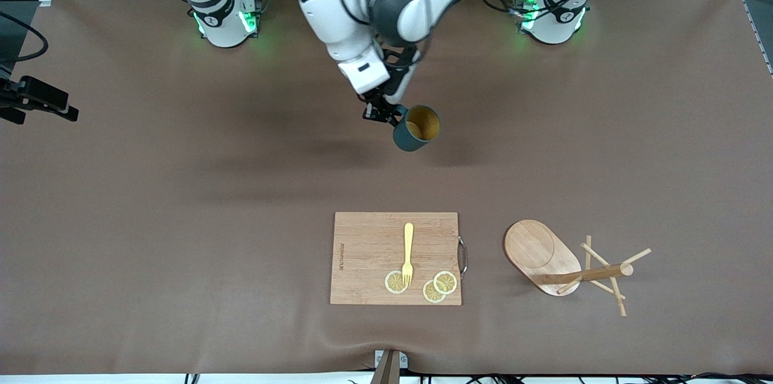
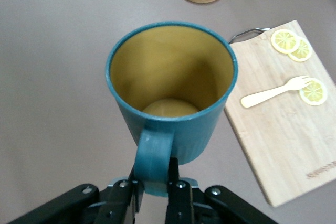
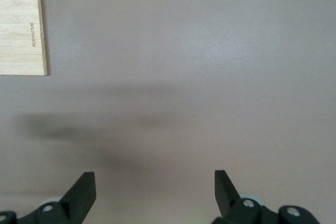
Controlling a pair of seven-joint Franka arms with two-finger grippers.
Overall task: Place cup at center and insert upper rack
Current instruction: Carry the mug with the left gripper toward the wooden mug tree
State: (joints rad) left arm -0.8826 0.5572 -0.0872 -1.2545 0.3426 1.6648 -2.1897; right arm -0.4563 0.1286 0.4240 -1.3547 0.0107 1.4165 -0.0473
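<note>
**A:** So where's it at? I see the left tool (image 2: 155,187) pinched tight on the cup's (image 1: 416,128) handle, holding it up in the air over bare counter (image 1: 181,191), roughly mid-counter, above the stretch between the bases and the board (image 1: 395,258). Mouth tilted toward the front camera, empty inside.

**B:** Yep. Handle grip looks fine to me, the cup reads as light hard plastic or ceramic, stiff, nothing to squash. Only worry is it pivoting around that thin handle since it hangs off to one side. I'd set it down slow and level so it doesn't land on its edge and tip.

**A:** And the right tool (image 3: 155,190)? The wrist view shows it spread wide, holding nothing, hovering over bare counter with a corner of the board in sight. Just waiting.

**B:** The rack (image 1: 564,263) is next for somebody. It's standing upright near the front, beside the board toward the left arm's end, oval base flat on the counter, pegs sticking out.

**A:** Where would you grab that thing?

**B:** The post, near the base. Wood, rigid, probably bottom-heavy. The pegs look thin, so I'd steer clear, they could snap or twist the whole thing in the grip.

**A:** The fork (image 1: 408,253) and lemon slices (image 1: 433,286) on the board are just clutter, I guess.
</note>
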